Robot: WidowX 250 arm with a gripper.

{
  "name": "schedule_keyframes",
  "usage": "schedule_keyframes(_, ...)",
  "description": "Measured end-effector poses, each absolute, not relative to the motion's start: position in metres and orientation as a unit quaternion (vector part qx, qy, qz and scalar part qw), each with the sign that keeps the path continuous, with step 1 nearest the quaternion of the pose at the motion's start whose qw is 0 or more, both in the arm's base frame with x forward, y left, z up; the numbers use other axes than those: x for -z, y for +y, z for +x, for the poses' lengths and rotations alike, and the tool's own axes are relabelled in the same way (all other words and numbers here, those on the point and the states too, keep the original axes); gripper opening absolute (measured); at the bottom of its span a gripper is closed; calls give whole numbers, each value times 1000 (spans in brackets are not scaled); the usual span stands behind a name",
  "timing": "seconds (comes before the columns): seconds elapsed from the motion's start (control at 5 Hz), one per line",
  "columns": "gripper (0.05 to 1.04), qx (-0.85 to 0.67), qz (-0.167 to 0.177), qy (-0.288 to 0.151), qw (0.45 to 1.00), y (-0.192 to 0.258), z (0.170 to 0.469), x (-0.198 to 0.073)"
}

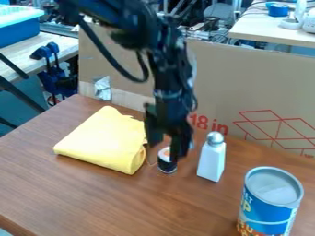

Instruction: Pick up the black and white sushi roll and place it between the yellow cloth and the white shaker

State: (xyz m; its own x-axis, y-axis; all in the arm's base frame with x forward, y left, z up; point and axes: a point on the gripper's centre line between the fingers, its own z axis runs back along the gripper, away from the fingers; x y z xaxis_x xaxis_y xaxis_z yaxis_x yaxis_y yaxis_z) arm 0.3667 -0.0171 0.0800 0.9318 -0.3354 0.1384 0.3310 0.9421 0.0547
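The black gripper (165, 150) hangs down over the middle of the wooden table, its fingers apart. Between and just below them stands a small sushi roll (166, 166), dark around the side with a white and orange top. The right finger overlaps the roll's edge; whether it touches cannot be told. Left of the gripper lies a folded yellow cloth (104, 140), its right edge close to the roll. A white shaker with a metal cap (212, 159) stands upright to the right of the roll.
A blue can (269, 205) stands at the table's front right. Behind the work area rises a cardboard panel (246, 83) with red printing. The brown table (92, 198) has its left edge running diagonally. Beyond are a blue bin (18, 32) and another table (271, 30).
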Motion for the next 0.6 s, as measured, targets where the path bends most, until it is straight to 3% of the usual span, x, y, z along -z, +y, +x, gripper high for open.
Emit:
schedule_keyframes(0.2, 1005, 156, 18, -94, 983, -12, 358, -108)
schedule_keyframes(0.4, 1005, 157, 37, -70, 984, -10, 334, -120)
schedule_keyframes(0.6, 1005, 147, 35, -62, 987, -18, 286, -132)
